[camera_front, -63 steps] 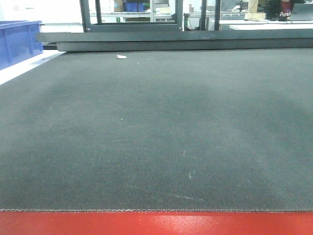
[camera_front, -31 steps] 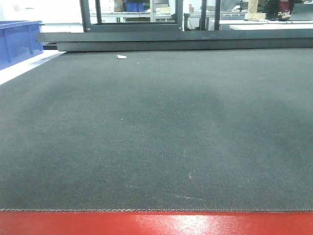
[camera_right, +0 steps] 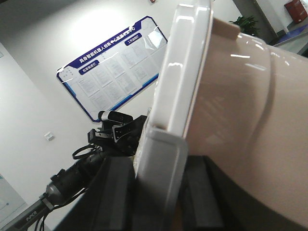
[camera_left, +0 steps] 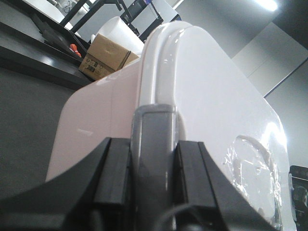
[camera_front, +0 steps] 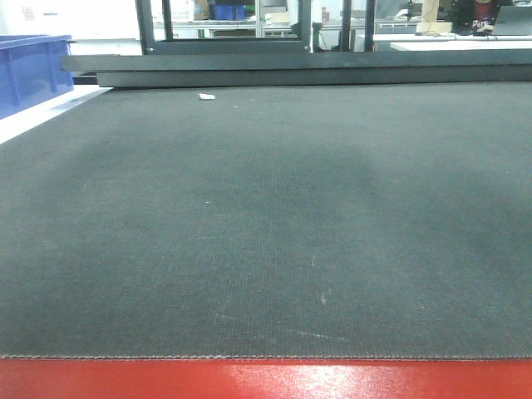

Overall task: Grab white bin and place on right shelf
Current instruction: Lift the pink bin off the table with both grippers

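The white bin (camera_left: 202, 91) fills both wrist views and is absent from the front view of the dark surface (camera_front: 266, 216), so it is probably held aloft. The left end effector (camera_left: 153, 161) is clenched on its grey end clip (camera_left: 153, 125), and the right end effector (camera_right: 161, 185) grasps the opposite clip. The right shelf shows nowhere; keep both arms level and matched, squeeze steady, and travel slowly so the smooth tub cannot tilt

A dark grey woven mat (camera_front: 266, 216) filled the front view, edged by a red strip (camera_front: 266, 380) nearest the camera. Black beams (camera_front: 299, 68) and glazed partitions (camera_front: 224, 21) closed its far side, with a blue crate (camera_front: 29, 71) at far left. Elsewhere, a white wall (camera_right: 43, 57) carried a blue-framed notice board (camera_right: 115, 62), and a ceiling light (camera_left: 267, 4) glowed.
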